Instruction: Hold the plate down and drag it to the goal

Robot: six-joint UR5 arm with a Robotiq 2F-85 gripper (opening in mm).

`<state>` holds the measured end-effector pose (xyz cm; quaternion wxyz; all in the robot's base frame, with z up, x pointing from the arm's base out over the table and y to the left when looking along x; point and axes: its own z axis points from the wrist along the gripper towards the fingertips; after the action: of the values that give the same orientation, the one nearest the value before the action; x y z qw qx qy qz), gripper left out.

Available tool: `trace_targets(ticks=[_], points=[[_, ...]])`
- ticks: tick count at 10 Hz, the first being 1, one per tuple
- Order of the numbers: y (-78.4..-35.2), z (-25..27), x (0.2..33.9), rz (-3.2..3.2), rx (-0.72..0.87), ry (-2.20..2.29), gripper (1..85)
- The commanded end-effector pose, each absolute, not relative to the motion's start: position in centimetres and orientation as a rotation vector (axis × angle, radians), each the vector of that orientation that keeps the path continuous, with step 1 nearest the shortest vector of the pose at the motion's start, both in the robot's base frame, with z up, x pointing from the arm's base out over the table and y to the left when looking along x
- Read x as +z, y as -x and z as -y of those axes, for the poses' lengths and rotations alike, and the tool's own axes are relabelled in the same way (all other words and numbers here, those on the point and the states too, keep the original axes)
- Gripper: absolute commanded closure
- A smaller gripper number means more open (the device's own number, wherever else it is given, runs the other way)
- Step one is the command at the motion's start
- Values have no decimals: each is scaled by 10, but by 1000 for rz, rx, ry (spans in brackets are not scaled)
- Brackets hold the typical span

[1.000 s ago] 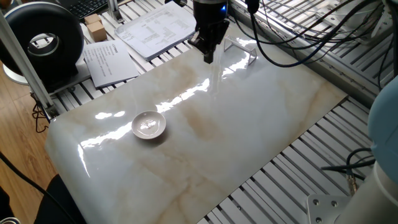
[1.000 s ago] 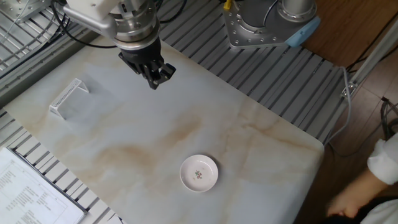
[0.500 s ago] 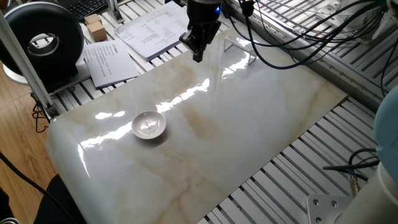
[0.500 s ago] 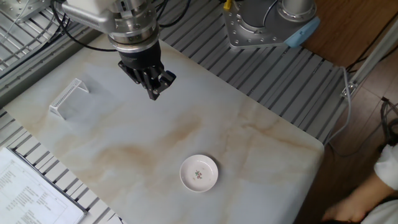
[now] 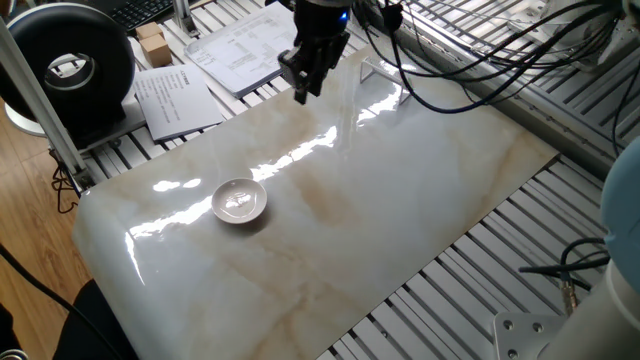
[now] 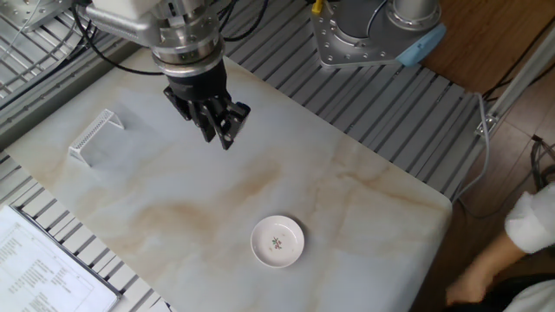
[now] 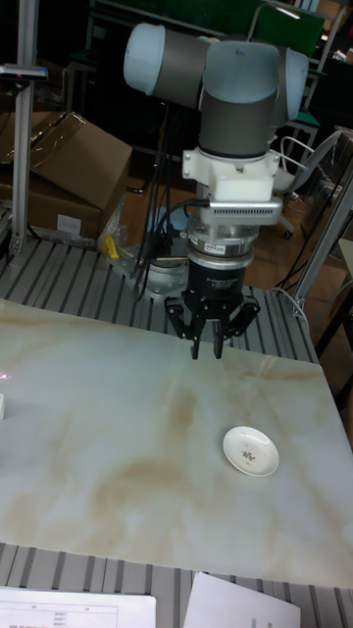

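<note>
One gripper point(image 6: 221, 132), fingers partly open and grasping nothing, hangs above the worktop point(image 6: 364, 208), well apart from the plate point(image 6: 277, 241) and the goal point(image 6: 95, 137).

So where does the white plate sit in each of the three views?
One fixed view: plate left of centre on the marble slab.
The other fixed view: plate at lower centre.
Tall fixed view: plate at lower right.
Shared landmark: the gripper, hovering apart from it.

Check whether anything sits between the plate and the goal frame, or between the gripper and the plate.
Nothing visible does. Only bare marble lies between the plate and the goal, and between the gripper and the plate.
</note>
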<state>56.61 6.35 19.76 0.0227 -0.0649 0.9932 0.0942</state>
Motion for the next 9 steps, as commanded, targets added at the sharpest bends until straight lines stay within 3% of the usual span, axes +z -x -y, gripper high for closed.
trace_targets(ticks=[1, 4, 6, 9], points=[[-587, -91, 184, -3063, 340, 164, 497], [-576, -79, 182, -3109, 274, 228, 497], [-575, -54, 179, -3132, 127, 196, 477], [-578, -87, 150, -3129, 102, 83, 480]])
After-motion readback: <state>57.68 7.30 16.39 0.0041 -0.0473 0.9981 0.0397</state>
